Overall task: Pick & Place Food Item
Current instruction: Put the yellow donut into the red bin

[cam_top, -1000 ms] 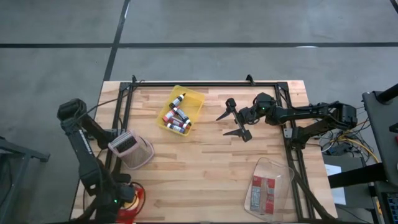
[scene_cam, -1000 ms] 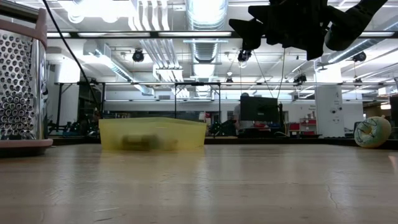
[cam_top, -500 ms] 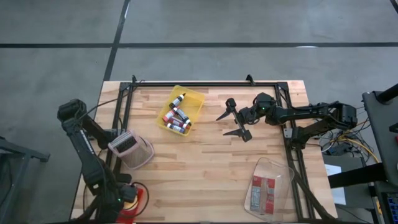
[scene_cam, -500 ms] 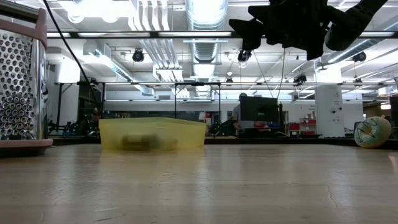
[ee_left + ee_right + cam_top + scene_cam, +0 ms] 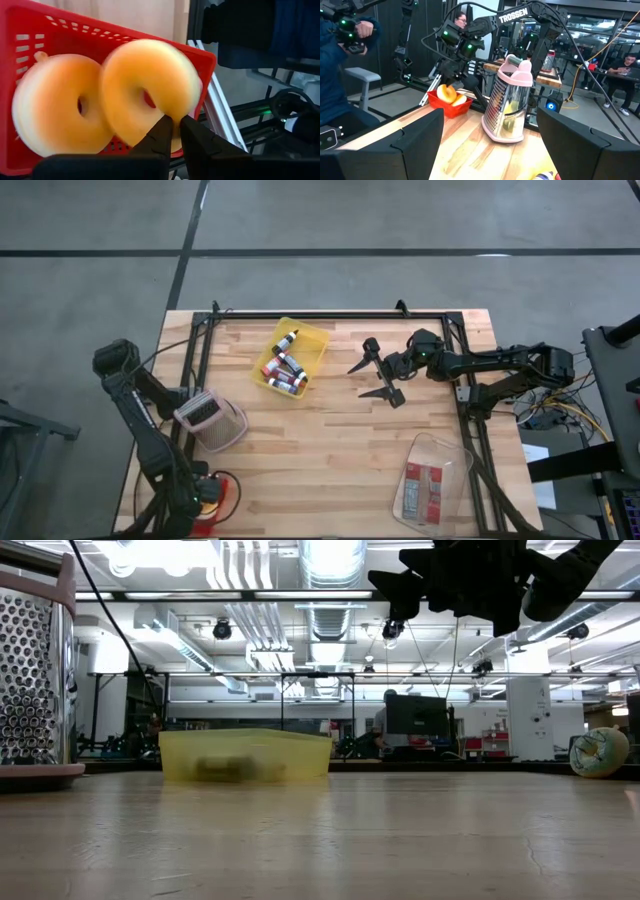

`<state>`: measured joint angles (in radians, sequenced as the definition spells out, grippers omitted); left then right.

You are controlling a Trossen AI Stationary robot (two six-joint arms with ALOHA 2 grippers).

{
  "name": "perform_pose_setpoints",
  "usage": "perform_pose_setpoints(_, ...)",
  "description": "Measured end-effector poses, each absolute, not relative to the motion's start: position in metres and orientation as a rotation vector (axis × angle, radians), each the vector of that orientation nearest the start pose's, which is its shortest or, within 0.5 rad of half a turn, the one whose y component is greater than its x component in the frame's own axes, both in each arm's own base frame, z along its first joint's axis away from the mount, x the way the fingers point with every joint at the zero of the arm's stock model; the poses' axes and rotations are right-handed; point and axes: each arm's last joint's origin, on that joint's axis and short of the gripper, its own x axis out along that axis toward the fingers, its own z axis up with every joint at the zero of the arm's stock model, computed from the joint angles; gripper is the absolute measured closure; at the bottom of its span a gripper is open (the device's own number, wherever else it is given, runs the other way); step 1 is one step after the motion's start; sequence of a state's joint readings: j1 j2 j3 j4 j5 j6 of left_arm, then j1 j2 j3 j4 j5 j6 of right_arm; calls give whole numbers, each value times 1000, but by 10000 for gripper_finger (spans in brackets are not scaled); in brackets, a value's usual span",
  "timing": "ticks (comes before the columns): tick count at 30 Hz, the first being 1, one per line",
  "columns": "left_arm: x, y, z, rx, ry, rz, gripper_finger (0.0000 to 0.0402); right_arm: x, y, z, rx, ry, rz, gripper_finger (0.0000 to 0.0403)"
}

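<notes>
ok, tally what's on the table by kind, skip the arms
Doughnuts: 3
Red basket: 1
Grater: 1
Yellow bin: 1
Clear container: 1
Total: 7, not counting the small bottles in the yellow bin or the packet in the clear container.

left arm is reaching down at the table's near left corner; left gripper (image 5: 173,131) is pinching, fingers nearly together on a doughnut (image 5: 150,92) rim just ahead of the tips. right arm is stretching in from the right; right gripper (image 5: 372,376) is hanging with fingers spread wide, empty.
</notes>
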<state>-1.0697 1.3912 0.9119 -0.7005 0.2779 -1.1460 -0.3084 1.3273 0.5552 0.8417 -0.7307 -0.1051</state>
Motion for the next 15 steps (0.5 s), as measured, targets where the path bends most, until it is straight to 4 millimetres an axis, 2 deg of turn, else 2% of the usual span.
perform_pose_setpoints(15,116,-228,216,-418,1601,-333,276,256,-61,238,-138,-83,419,87)
